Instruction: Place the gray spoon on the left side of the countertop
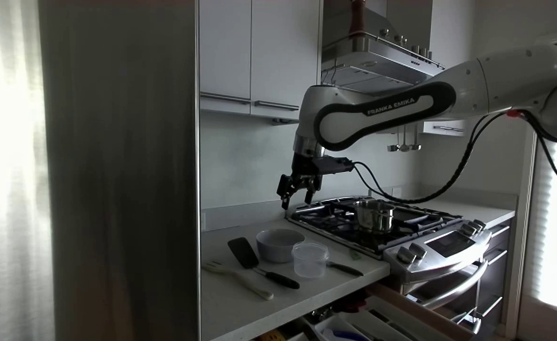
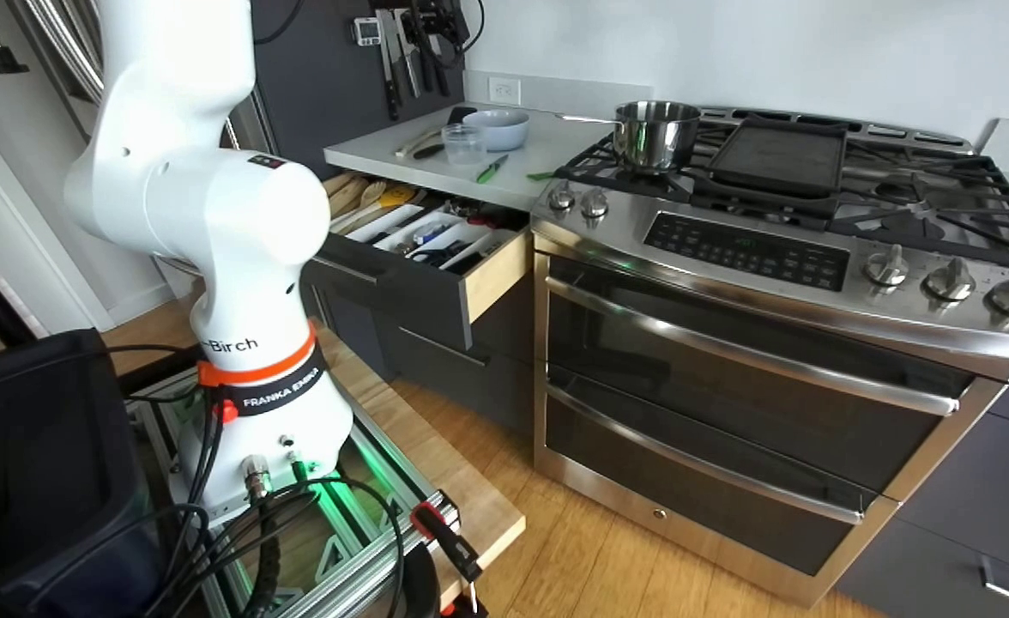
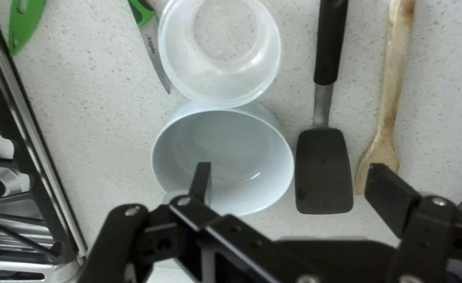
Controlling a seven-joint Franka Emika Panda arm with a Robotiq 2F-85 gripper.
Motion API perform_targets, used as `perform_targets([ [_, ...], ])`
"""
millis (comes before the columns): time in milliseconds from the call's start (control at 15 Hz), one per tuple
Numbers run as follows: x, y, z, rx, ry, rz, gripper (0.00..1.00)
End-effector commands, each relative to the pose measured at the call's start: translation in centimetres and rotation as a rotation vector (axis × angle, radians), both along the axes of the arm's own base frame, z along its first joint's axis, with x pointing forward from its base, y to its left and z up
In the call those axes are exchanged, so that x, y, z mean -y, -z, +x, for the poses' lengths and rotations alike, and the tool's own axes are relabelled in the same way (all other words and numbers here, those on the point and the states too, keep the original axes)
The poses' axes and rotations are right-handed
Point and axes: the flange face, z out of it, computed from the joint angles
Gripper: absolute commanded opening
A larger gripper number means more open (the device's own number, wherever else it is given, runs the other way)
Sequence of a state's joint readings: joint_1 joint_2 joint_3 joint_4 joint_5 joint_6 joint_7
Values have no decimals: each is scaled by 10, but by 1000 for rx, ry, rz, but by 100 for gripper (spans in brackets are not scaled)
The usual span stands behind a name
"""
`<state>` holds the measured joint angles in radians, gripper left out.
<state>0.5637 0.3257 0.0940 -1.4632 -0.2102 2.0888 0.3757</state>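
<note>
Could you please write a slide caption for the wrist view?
Open gripper above countertop with bowl, clear container, knife, black spatula and wooden utensil.

FRANKA EMIKA (image 1: 390,106), "-Birch" (image 2: 234,346) on robot arm (image 2: 230,232), knife (image 3: 152,49) lettering (blurred)

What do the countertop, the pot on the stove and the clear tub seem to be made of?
The countertop looks like smooth engineered stone or laminate, pale with fine gray specks. The pot looks like polished metal, probably stainless steel, given its bright reflections. The clear tub is probably glossy plastic: slightly cloudy, with highlights, and specks show through its base.
</note>
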Motion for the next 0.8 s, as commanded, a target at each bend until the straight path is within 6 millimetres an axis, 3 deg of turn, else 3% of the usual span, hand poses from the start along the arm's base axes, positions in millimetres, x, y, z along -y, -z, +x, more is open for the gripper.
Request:
perform_targets([
  [0, 53, 10, -18, -8, 13, 21, 100],
  [467, 148, 37, -28, 97, 12, 105, 100],
  [533, 121, 27, -9, 64, 25, 73, 100],
  [600, 130, 31, -9, 72, 27, 75, 100],
  [733, 129, 27, -8, 77, 26, 78, 100],
])
